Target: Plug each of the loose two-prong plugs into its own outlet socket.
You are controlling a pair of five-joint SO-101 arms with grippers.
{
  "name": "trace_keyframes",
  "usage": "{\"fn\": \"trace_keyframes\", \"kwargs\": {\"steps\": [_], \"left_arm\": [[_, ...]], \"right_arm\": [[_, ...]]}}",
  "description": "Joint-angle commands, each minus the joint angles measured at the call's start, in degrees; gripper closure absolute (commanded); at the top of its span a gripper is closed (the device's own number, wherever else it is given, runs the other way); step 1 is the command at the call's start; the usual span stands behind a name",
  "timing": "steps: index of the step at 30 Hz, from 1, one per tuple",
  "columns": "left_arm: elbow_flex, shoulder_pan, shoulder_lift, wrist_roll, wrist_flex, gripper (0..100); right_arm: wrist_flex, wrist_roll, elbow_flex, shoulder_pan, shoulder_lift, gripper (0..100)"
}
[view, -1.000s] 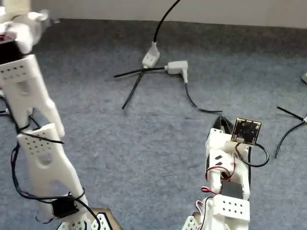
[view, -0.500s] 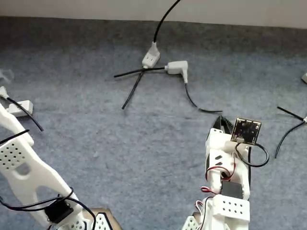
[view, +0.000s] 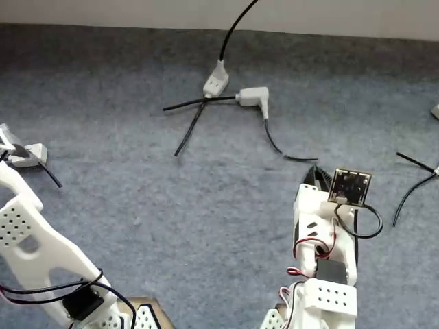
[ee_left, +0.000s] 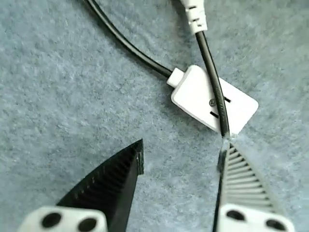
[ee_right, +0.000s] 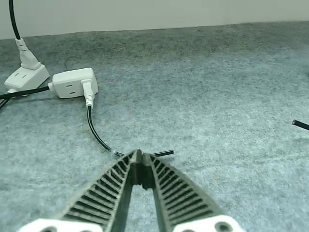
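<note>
Left gripper (ee_left: 182,147): jaws spread wide, black finger (ee_left: 118,171) and white finger (ee_left: 241,176) low over grey carpet (ee_left: 63,87), clamped on nothing. Just past the fingertips, white outlet socket (ee_left: 203,96), flat on the carpet, two slots facing up. Across its face, black cable (ee_left: 212,77), passing right by the tip of the white finger at one end and running into a white plug end (ee_left: 193,12) at the other. Second cord (ee_left: 125,46) out of the socket's narrow end. Beside the slots, a small round mark, too small to read. From above, left arm (view: 27,240) stretched to the far left side of the carpet, outlet socket (view: 29,154) by its tip.

Right gripper (ee_right: 141,162): fingers pressed together, holding nothing, low over the carpet. Well ahead, far socket (ee_right: 26,77) with a white plug (ee_right: 26,58) standing in it. Just beside that, near socket (ee_right: 72,82), two slots showing, with a curved cord (ee_right: 96,133) ending just ahead of the fingertips. From above, right arm (view: 322,240) folded back, loose cable (view: 411,181) off to its side.
</note>
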Motion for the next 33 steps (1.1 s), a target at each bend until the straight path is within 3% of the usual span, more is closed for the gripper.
{"fn": "trace_keyframes", "kwargs": {"steps": [1, 6, 13, 18, 24, 27, 33], "left_arm": [[-0.04, -0.13, -0.66, 18.99, 0.62, 74], [0.31, 1.01, -0.57, 30.59, 0.62, 74], [0.22, 4.53, 3.3, 39.03, -0.35, 75], [-0.13, 6.46, 11.21, 39.38, -3.52, 75], [-3.56, 7.87, 12.18, 39.3, 0.09, 76], [-5.93, 7.43, 12.44, 39.03, 0.18, 83], [-7.25, 8.84, 12.7, 31.3, 0.18, 100]], "right_arm": [[-1.01, 0.7, 5.58, -1.01, -0.4, 99.2], [-1.01, 0.7, 5.58, -1.1, -0.4, 99.2], [-1.01, 0.7, 5.58, -1.1, -0.4, 99.2], [-1.01, 0.7, 5.58, -1.1, -0.4, 99.2], [-1.01, 0.7, 5.58, -1.1, -0.4, 99.2], [-1.01, 0.7, 5.58, -1.1, -0.4, 99.2], [-1.01, 0.7, 5.58, -1.1, -0.4, 99.2]]}}
